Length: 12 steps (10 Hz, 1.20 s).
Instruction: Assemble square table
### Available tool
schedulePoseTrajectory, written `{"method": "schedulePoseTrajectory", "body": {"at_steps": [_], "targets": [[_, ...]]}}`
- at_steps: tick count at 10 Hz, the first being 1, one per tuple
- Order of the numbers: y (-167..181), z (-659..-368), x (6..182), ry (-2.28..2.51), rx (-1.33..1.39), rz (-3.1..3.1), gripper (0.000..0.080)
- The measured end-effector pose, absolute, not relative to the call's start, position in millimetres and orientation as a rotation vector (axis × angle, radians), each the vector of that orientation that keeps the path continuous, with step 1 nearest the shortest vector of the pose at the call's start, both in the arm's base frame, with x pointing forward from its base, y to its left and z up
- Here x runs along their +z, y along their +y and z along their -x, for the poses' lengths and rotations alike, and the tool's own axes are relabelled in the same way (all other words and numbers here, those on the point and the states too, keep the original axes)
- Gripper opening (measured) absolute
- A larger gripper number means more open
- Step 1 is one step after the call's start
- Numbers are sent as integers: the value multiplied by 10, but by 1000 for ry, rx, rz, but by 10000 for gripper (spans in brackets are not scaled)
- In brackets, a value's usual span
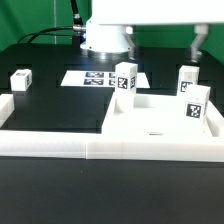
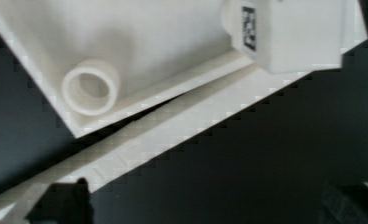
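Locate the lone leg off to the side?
In the exterior view, that leg lies on the black table at far left, apart from the tabletop, left of the marker board.

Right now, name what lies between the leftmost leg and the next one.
The marker board lies between the leftmost leg and the next leg, in the exterior view.

The arm's white base [image 1: 106, 35] is standing at the back of the table [image 1: 50, 105]. The hand [image 1: 198, 45] is hanging above the table's near exterior-view-right part, fingers pointing down; their spacing is unclear.
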<state>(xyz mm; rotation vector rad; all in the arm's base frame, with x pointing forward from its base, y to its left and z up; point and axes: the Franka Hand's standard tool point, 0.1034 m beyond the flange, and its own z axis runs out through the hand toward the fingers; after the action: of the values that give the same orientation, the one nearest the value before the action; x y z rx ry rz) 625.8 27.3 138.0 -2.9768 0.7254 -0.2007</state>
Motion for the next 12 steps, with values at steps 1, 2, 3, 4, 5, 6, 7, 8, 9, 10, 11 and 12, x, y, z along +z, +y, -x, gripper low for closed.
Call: {"method": "schedulePoseTrajectory", "body": {"at_steps": [1,2,3,4,5,6,7,8,9,10,11,12], "targets": [[135,-6276,1430,556,-221,3022,649],[16,-6278,1437,475,-238,3043,649],[13,-6277,1433,397,-240,3061,649],[15,-6277,1433,387,-240,3062,649],[14,-6276,1431,389,-240,3062,649],[12,-6276,1429,388,-239,3062,649],[-26,-6261,1412,371,-236,3063,649],[-214,-6141,1321,321,-212,3058,649],[-541,-5893,1229,290,-169,3059,649],[-712,-5746,1179,260,-151,3066,649],[-962,-5578,1099,196,-186,3086,649],[-1172,-5348,997,216,-174,3096,649]]}}
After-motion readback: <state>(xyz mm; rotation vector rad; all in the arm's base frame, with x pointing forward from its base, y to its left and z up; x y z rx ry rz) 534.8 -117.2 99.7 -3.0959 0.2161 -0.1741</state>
